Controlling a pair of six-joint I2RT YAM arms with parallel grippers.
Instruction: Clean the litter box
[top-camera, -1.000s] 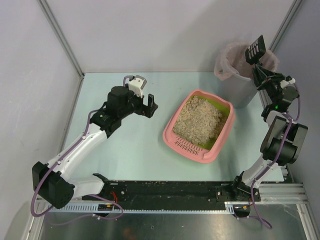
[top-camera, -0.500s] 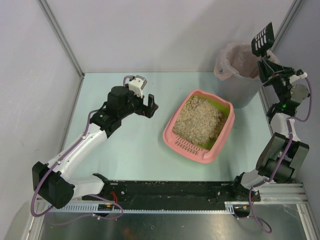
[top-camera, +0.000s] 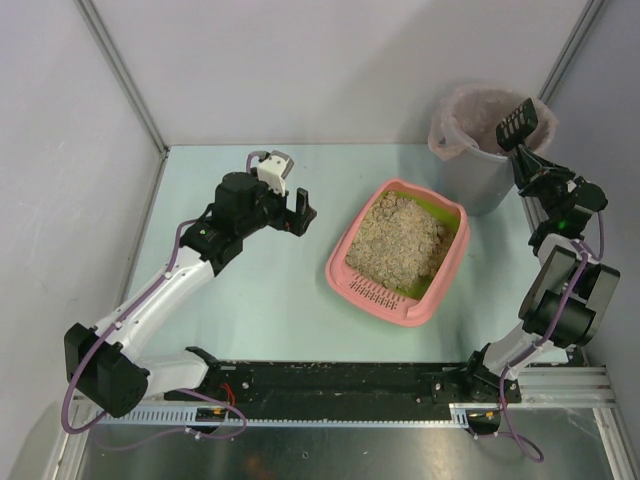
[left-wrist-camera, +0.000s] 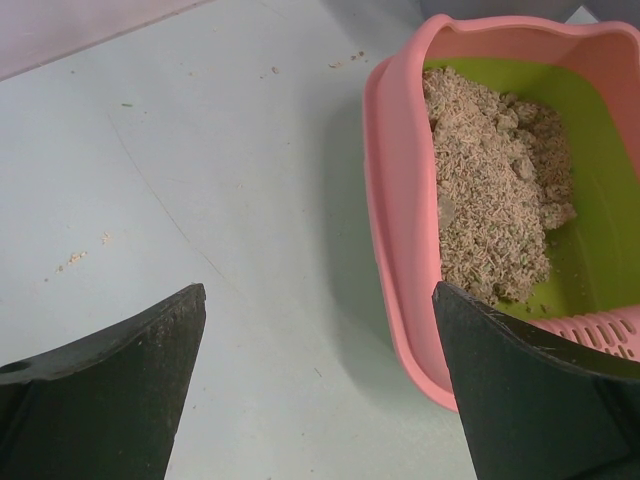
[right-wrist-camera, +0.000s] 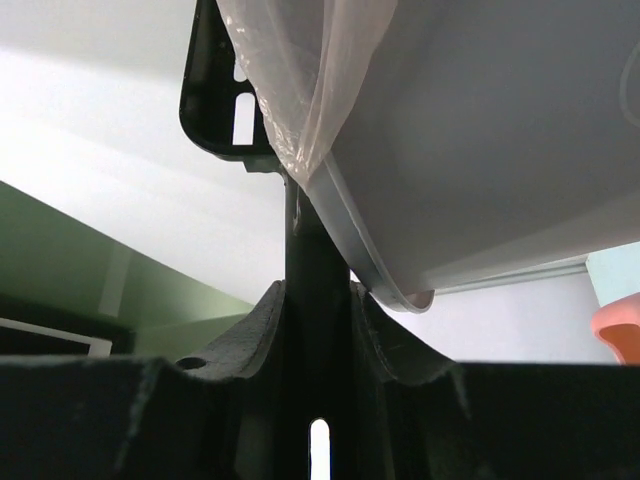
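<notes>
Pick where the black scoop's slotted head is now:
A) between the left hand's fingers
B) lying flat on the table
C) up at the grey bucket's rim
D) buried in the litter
C: the right hand grips the scoop by its handle, with the head up against the rim of the bucket.

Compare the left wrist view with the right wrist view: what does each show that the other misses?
Left wrist only: the open left tool above the table with scattered crumbs, and the inside of the litter box, with its beige litter, green lining and slotted end.

Right wrist only: the right tool shut on the black scoop, whose slotted head is close to the grey bucket and its pinkish bag.

Shared: the litter box, though the right wrist seems to catch only a pink sliver at its right edge.
</notes>
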